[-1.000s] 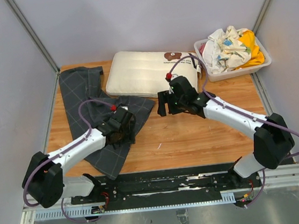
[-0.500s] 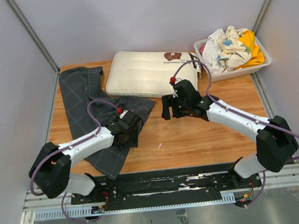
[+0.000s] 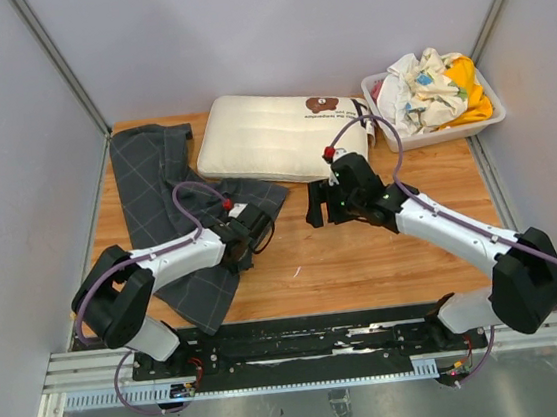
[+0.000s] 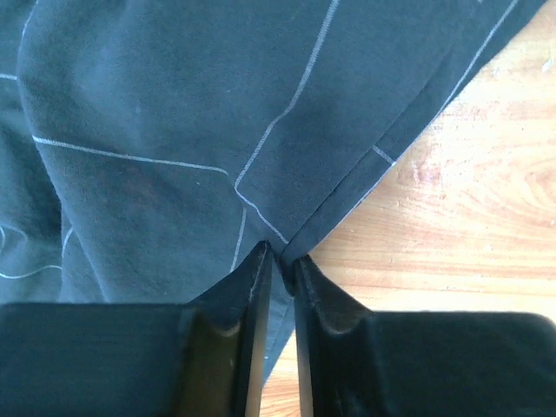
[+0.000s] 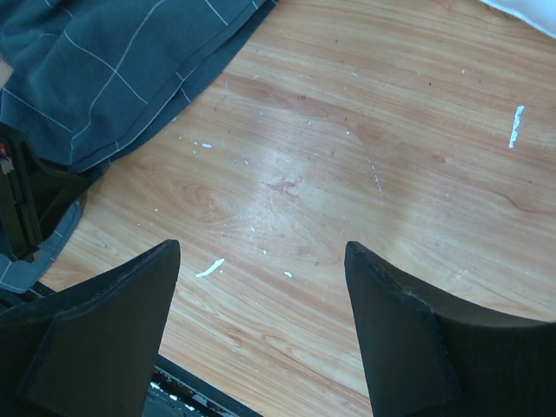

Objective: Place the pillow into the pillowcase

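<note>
Charcoal checked fabric of the pillowcase [image 4: 174,130] fills the left wrist view, where the left gripper [image 4: 280,254] has its jaws almost together, pinching the hem at the cloth's edge beside the wooden table [image 4: 486,217]. The right wrist view shows the right gripper [image 5: 261,252] spread wide above bare wood, holding nothing. From above, the pillow [image 3: 270,134] lies farther back, outside the pillowcase and touching its far corner, with a bin [image 3: 441,137] of cloths beside it
</note>
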`<state>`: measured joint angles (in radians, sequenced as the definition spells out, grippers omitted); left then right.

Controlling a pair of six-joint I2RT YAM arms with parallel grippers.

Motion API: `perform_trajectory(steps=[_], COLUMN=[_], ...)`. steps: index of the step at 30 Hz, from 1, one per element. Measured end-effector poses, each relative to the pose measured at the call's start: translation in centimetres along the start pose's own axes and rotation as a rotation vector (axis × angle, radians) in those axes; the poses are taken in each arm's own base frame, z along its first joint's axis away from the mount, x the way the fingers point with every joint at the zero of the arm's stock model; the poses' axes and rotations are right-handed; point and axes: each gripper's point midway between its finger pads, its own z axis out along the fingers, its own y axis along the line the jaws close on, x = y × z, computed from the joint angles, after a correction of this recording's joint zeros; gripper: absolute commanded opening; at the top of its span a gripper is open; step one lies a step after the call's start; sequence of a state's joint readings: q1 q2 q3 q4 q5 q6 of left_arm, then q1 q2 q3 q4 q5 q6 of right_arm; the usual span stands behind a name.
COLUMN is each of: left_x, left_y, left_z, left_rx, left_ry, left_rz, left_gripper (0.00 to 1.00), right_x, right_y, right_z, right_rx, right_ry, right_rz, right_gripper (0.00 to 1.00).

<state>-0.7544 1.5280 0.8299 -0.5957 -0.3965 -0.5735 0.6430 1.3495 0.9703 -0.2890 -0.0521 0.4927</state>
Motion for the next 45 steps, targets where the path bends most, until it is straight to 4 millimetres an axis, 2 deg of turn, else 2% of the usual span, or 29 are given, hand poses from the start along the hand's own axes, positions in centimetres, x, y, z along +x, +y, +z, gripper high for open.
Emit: perform_trajectory(steps=[2, 6, 10, 16, 19, 22, 28, 32, 37, 39, 43, 44, 45], left_x=[-0.1, -0.6, -2.1, -5.6, -7.0, -7.0, -6.5, -6.4, -6.3, -6.3, -6.3, -6.3, -6.3], left_y=[0.0, 0.0, -0.6, -1.3, -1.8, -1.9, -2.0, -2.0, -2.0, -2.0, -2.1, -2.1, -2.0], left_z=[0.0, -0.2, -1.3, -5.1, -6.5, -6.8, -6.7, -6.8, -6.8, -6.8, -6.8, -6.8, -6.7], left_rx=[-0.004, -0.007, 0.013, 0.085, 0.123, 0.136, 0.146, 0.151, 0.151, 0.152, 0.156, 0.157, 0.158], left_ry=[-0.006, -0.012, -0.035, -0.120, -0.157, -0.155, -0.135, -0.132, -0.131, -0.130, -0.128, -0.127, -0.126], left_rz=[-0.003, -0.009, -0.022, -0.060, -0.075, -0.074, -0.067, -0.065, -0.060, -0.058, -0.054, -0.054, -0.055], left_gripper=[0.03, 0.00, 0.00, 0.00, 0.00, 0.00, 0.00, 0.00, 0.00, 0.00, 0.00, 0.00, 0.00], right_x=[0.2, 0.2, -0.2, -0.6, -1.2, -2.8, -7.9, -9.8, -8.7, -8.3, -8.2, -8.3, -8.4], right_y=[-0.1, -0.6, -1.0, -1.3, -2.7, -4.6, -9.3, -12.3, -16.7, -17.8, -17.8, -17.5, -17.4], right_z=[0.0, -0.1, -0.3, -0.6, -0.5, 0.0, 2.3, 4.4, 7.0, 7.7, 9.3, 10.0, 10.7], right_rx=[0.002, 0.009, 0.016, 0.021, 0.062, 0.117, 0.243, 0.304, 0.348, 0.341, 0.282, 0.261, 0.242], right_ry=[0.004, 0.002, -0.011, -0.024, -0.038, -0.058, -0.111, -0.121, -0.080, -0.069, -0.053, -0.044, -0.039], right_rz=[0.001, 0.009, 0.018, 0.025, 0.051, 0.088, 0.176, 0.240, 0.347, 0.388, 0.433, 0.439, 0.443], right_gripper=[0.78, 0.78, 0.78, 0.84, 0.85, 0.86, 0.90, 0.93, 0.96, 0.98, 0.99, 0.95, 0.86])
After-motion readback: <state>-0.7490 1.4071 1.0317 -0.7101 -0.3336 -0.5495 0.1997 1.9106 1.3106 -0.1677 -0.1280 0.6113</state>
